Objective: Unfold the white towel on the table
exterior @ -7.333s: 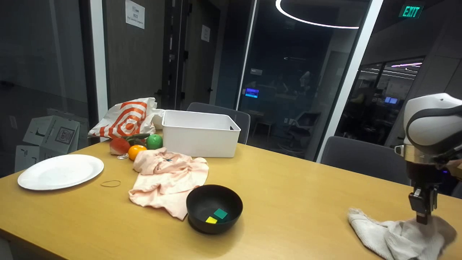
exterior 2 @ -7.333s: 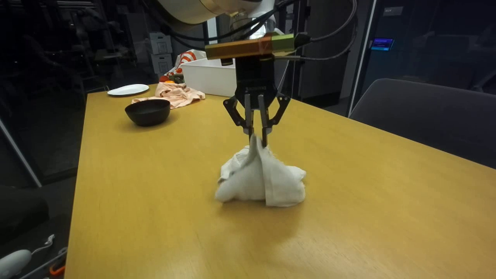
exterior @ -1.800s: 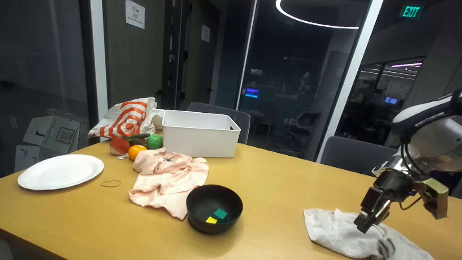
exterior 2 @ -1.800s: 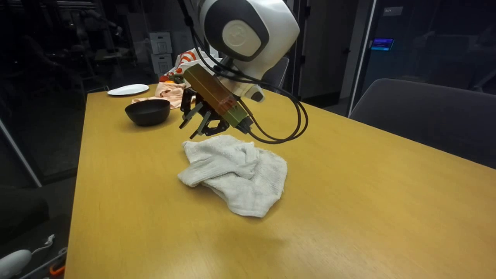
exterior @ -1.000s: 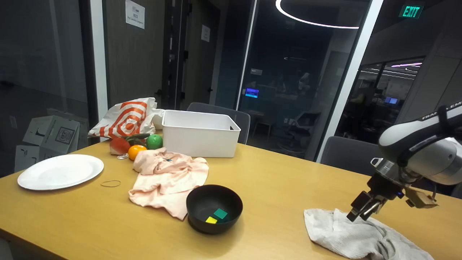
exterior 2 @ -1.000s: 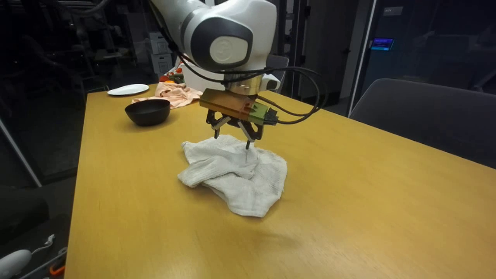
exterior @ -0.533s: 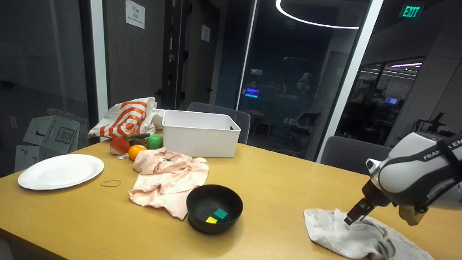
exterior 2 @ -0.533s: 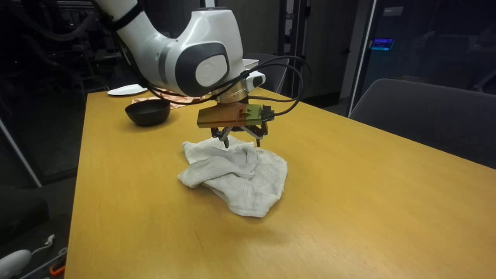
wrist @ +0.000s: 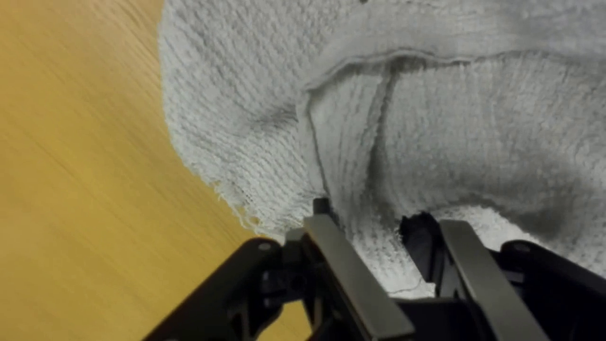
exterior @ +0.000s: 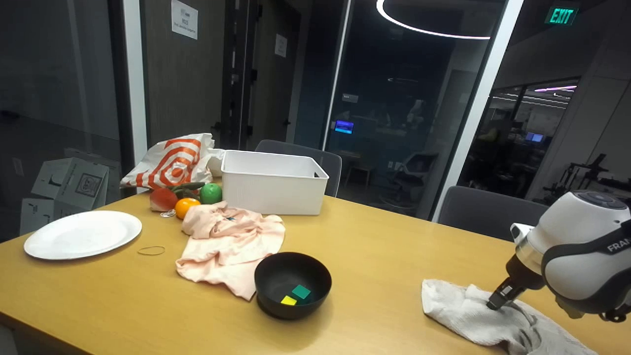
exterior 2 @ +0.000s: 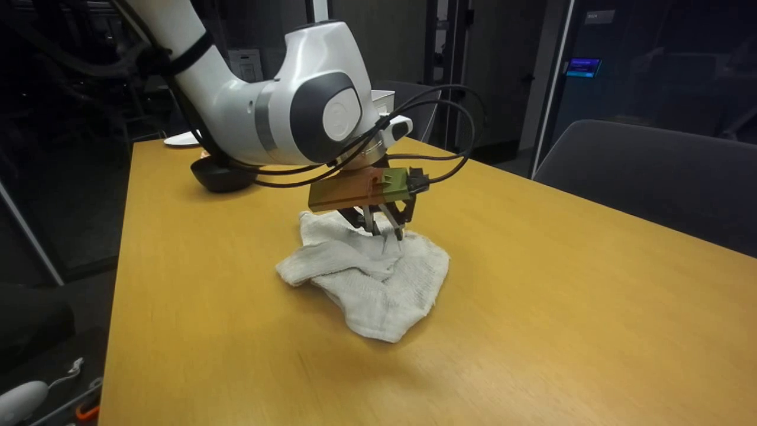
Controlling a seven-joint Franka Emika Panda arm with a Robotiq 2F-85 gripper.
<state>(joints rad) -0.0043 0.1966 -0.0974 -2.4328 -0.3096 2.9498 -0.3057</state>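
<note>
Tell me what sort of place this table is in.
Probably an office meeting room, though I can't be sure: there are tall glass panels, dark gray chairs by the table, and a lit green EXIT sign.

Hand (exterior 2: 388,235) narrowed on white towel (exterior 2: 384,296); towel shifted slightly.

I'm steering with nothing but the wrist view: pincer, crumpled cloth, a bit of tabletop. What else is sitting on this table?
Observer: Among other things, a black bowl with a yellow piece and a green piece inside it, as seen in an exterior view.
Visitor: Good to know! And is my pincer pointing straight down, or leaning? I honestly can't tell.
Observer: Leaning: in an exterior view the pincer is clearly tilted over the white towel.
</note>
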